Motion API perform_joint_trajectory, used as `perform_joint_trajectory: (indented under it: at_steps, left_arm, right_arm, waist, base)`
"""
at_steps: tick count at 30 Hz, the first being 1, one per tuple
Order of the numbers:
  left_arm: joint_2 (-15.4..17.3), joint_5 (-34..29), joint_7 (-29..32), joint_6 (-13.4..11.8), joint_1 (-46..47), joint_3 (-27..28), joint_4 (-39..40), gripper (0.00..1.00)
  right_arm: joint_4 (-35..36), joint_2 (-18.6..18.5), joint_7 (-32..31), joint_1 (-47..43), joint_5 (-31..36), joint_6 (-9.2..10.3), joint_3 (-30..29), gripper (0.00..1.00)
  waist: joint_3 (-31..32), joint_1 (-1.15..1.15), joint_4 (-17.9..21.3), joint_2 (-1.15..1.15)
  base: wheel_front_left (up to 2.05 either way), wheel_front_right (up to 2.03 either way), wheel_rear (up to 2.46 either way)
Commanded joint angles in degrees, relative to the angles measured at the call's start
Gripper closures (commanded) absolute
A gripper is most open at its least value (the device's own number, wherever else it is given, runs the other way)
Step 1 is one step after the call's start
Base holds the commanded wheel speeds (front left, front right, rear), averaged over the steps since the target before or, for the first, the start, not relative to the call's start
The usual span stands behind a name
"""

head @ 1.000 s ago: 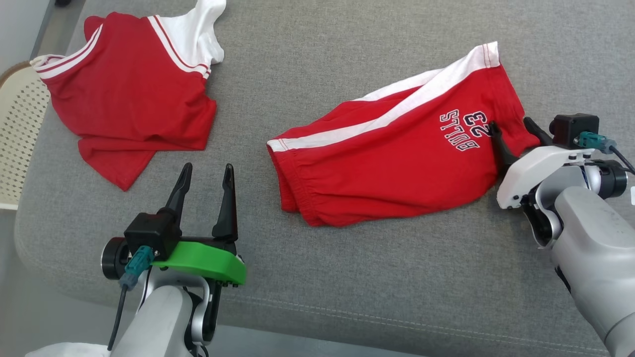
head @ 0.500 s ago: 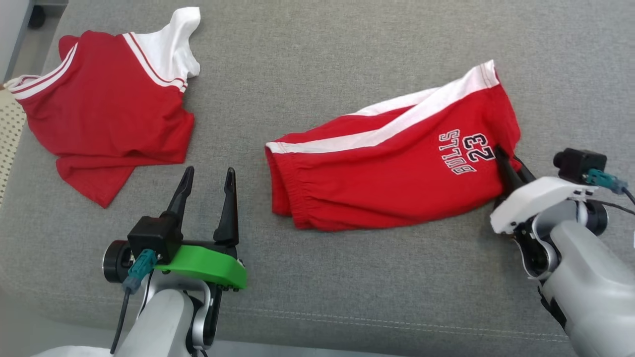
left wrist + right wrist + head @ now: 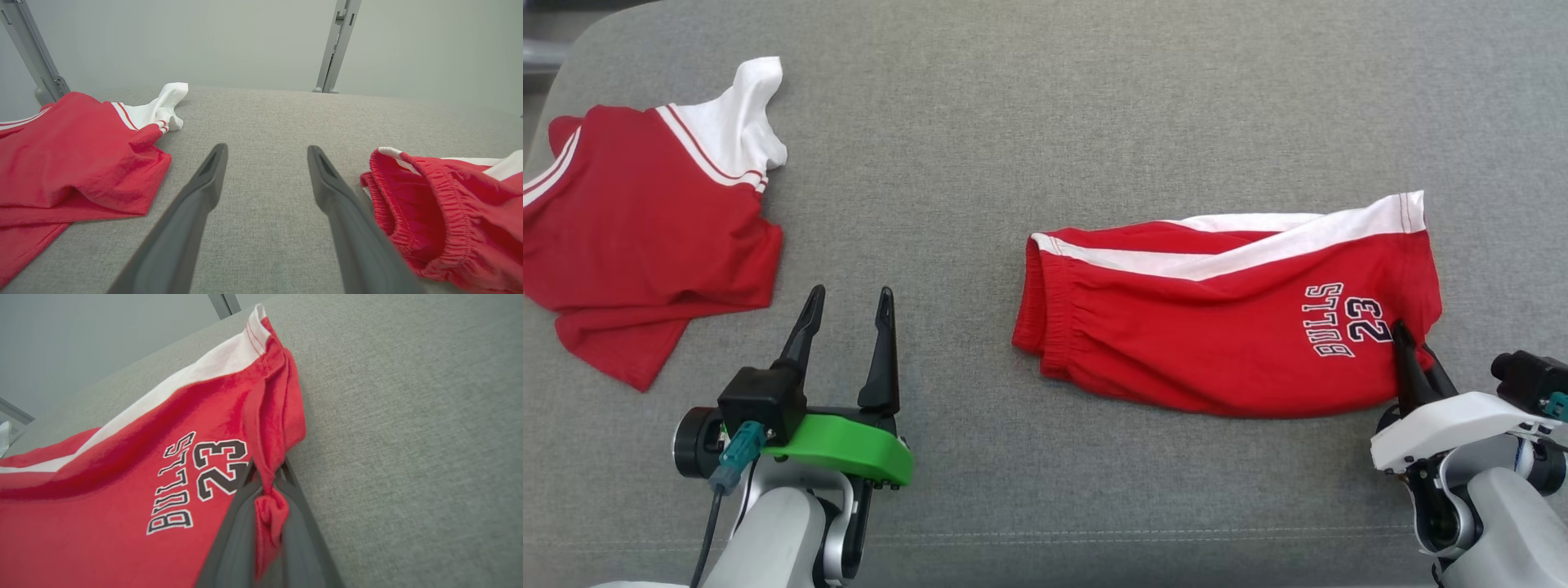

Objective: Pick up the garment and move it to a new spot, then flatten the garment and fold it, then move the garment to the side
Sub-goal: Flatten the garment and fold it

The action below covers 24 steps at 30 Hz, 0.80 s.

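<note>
Red shorts (image 3: 1225, 327), white side stripe

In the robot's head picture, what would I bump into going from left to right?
Red shirt → left gripper, open → red shorts → right gripper, pinching the shorts' corner.

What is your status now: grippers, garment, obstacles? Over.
Right gripper shut on red shorts at leg hem. Left gripper open, holding nothing. Shorts lie on grey cushion. Red shirt far left, apart, not in the way.
</note>
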<state>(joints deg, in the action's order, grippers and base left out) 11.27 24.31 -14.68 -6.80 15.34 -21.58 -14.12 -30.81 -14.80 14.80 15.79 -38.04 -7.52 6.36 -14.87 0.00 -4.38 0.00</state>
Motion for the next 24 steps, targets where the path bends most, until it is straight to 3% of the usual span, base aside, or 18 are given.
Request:
perform_joint_trajectory:
  at_steps: [1,6,15,20,24]
  left_arm:
    - [0.4,0.0,0.2,-0.3,-0.5,0.3,0.2,0.0]
    - [0.8,0.2,0.8,-0.8,-0.7,0.1,0.8,0.0]
    - [1.0,0.6,1.5,-0.9,-1.4,-0.5,1.7,0.0]
    - [0.3,1.0,1.6,-0.7,-1.3,-1.1,1.5,0.0]
    - [-0.4,1.1,1.3,-0.3,-0.9,-1.8,0.5,0.0]
  right_arm:
    - [0.2,0.4,0.4,0.5,0.7,0.06,0.2,1.0]
    - [0.1,0.8,0.4,3.4,6.2,0.06,1.1,1.0]
    - [8.5,8.3,-1.2,6.4,19.1,0.04,8.4,1.0]
    - [10.4,11.0,-4.0,7.4,18.3,0.04,16.4,1.0]
    - [7.2,11.7,-5.5,9.3,16.3,0.04,23.3,1.0]
  waist:
    - [0.5,0.0,1.2,0.0]
    - [1.1,0.0,1.9,0.0]
    - [2.5,0.0,1.1,0.0]
    - [2.6,0.0,-0.1,0.0]
    - [2.6,0.0,-1.7,0.0]
  base:
    - [0.0,0.0,0.0]
    - [0.0,0.0,0.0]
    - [0.0,0.0,0.0]
    - [0.0,0.0,0.0]
    - [0.0,0.0,0.0]
